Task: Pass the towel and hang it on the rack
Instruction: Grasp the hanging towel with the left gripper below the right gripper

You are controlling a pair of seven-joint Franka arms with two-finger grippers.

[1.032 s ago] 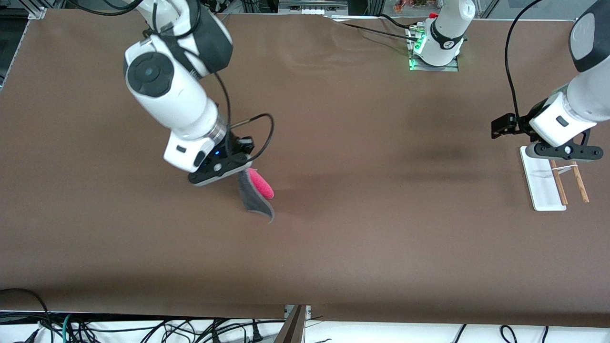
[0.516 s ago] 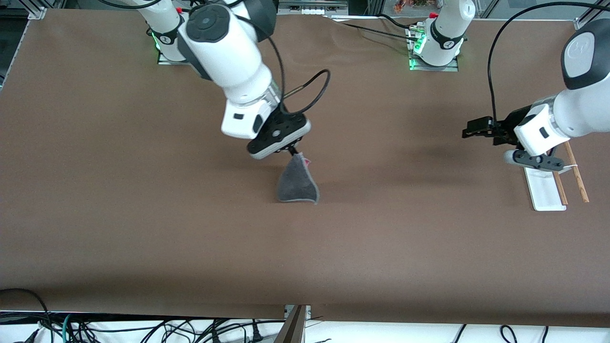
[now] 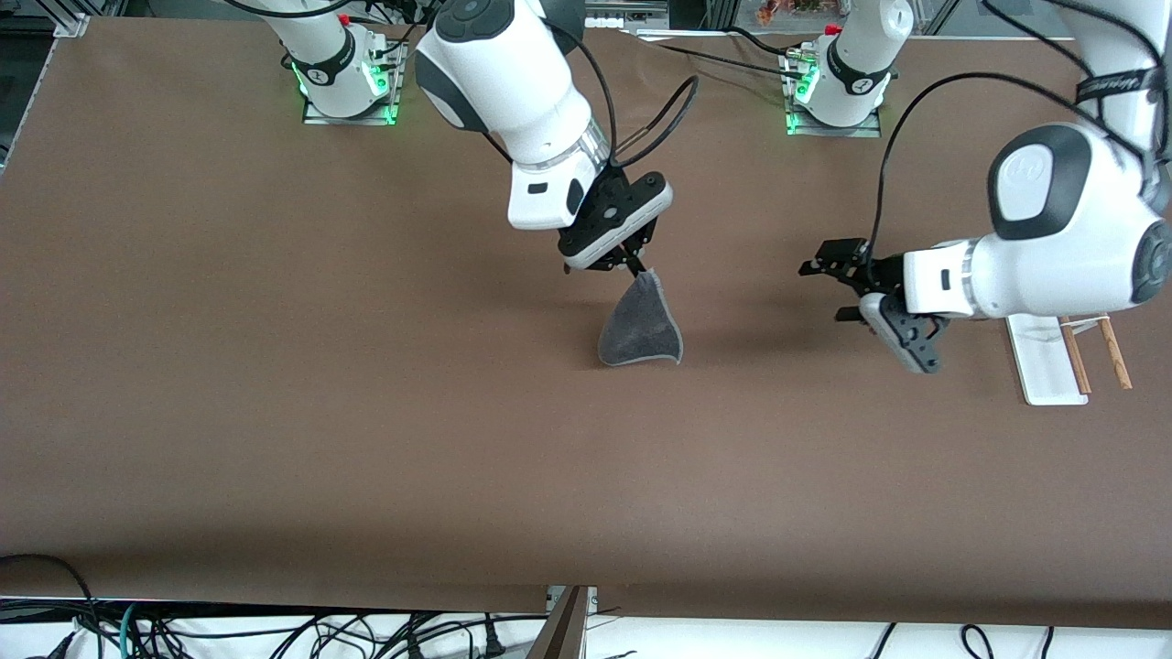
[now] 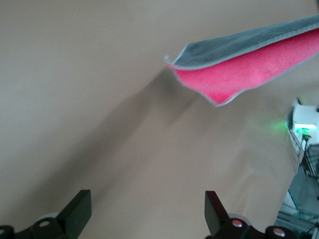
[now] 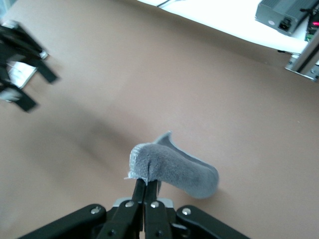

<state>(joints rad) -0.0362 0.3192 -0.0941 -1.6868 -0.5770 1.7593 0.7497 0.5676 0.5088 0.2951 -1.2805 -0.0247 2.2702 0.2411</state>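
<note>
The right arm reaches out from its base, its forearm slanting down over the middle of the brown desk [image 3: 275, 412]. The right gripper [image 3: 634, 265] points downward with its jaws clamped together on the top corner of the towel [image 3: 639, 328]. The towel hangs from that pinch in the air over the middle of the desk, spreading into a grey triangle with a pale trim; the left wrist view shows its pink underside [image 4: 239, 74].

The left arm comes in from its end of the desk, its last segment lying roughly level and aimed toward the towel. The left gripper [image 3: 838, 288] is turned sideways over the desk between the towel and the rack [image 3: 1044, 361], apart from the towel. Its jaws stand wide apart with nothing between them.

The rack sits on the desk at the left arm's end, just beside the left arm's wrist, with its white base flat and two wooden rods [image 3: 1094, 352] along it.
</note>
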